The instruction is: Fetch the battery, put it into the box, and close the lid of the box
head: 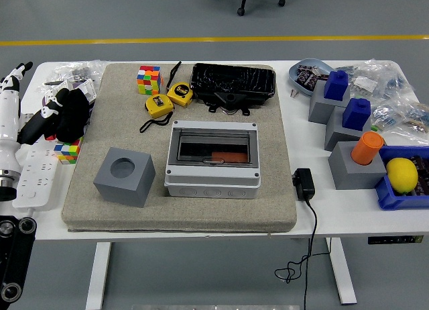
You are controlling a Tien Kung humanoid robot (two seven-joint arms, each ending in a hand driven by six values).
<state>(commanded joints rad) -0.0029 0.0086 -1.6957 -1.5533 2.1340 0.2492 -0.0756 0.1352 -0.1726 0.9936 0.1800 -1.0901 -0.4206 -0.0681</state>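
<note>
The grey box (212,178) sits on the beige mat (87,202), near the middle of the table. Its clear smoky lid (213,146) lies flat and shut over it. Through the lid an orange-red flat battery (230,157) shows inside the box, to the right. My left arm (8,122) stands at the picture's left edge, well to the left of the box and beside the mat. Much of its hand shows. My right arm is out of view.
On the mat are a grey cube with a round hole (124,176), two yellow tape measures (167,100), a colour cube (149,79) and a black tray (233,83). Grey and blue blocks (342,112), a blue bin with a lemon (402,174) and a black charger (303,184) are on the right. A white power strip (35,172) is on the left.
</note>
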